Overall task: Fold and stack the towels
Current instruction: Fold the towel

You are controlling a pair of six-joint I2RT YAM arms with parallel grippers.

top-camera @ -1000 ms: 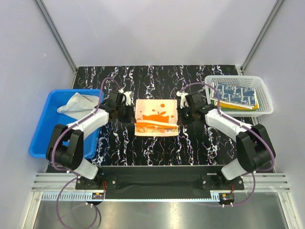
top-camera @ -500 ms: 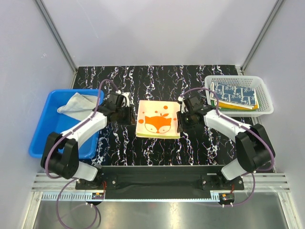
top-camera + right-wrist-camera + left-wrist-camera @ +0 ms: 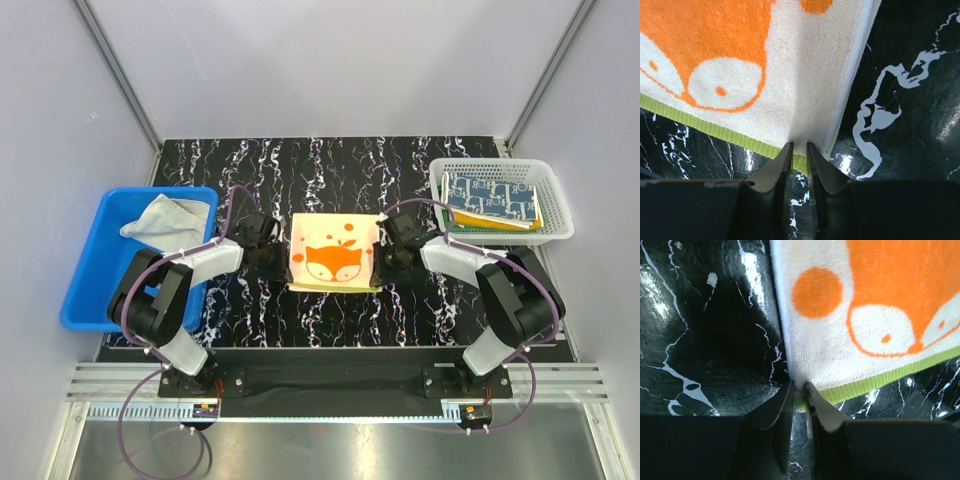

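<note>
Cream fox towel (image 3: 333,254) lies flat mid-tabletop (image 3: 330,170), square between your arms: left jaws clamped on its near-left hem corner, right jaws on the near-right, each arm nearest its own side.

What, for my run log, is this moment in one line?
fox towel: flat on table | left end effector: pinching near-left corner | right end effector: pinching near-right corner
</note>
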